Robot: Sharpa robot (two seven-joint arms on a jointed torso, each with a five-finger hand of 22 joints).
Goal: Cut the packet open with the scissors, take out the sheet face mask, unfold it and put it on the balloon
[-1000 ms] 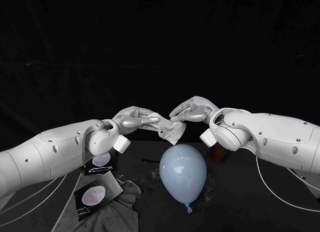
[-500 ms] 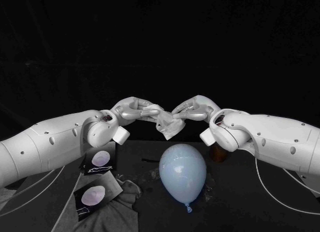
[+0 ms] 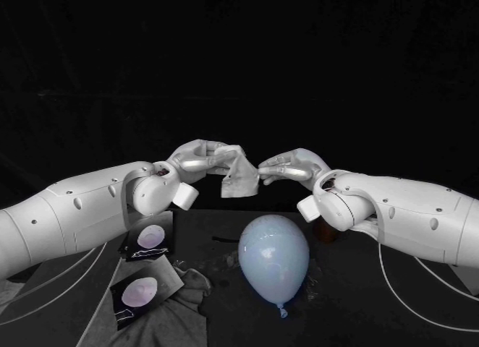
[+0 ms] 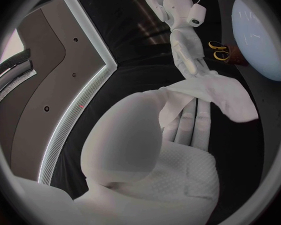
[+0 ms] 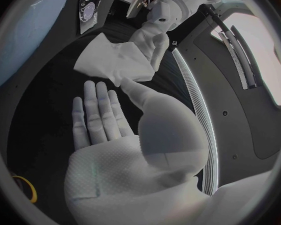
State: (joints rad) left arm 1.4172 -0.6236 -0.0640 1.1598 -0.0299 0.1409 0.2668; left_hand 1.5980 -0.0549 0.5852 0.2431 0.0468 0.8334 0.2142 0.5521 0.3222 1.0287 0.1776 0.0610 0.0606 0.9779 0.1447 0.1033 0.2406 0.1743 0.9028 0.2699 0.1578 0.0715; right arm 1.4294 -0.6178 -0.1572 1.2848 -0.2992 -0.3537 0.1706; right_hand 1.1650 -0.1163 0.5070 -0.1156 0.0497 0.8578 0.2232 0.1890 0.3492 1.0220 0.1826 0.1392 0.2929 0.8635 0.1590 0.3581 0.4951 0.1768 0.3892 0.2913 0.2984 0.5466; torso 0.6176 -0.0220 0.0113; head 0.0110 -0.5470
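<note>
The sheet face mask [image 3: 236, 177] is hanging, partly folded, above the balloon's [image 3: 273, 260] far end, pinched by the left hand [image 3: 201, 163]. The right hand [image 3: 291, 168], gripping it a second ago, is parting rightward with fingers spread. Unfolding is proceeding.

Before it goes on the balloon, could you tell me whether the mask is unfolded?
Folded: the sheet mask hangs as a small creased bundle from the left hand.

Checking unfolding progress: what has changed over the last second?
The sheet face mask has risen and now hangs from the left hand. The right hand has let go, its thumb touching the mask's edge. The balloon stayed put.
</note>
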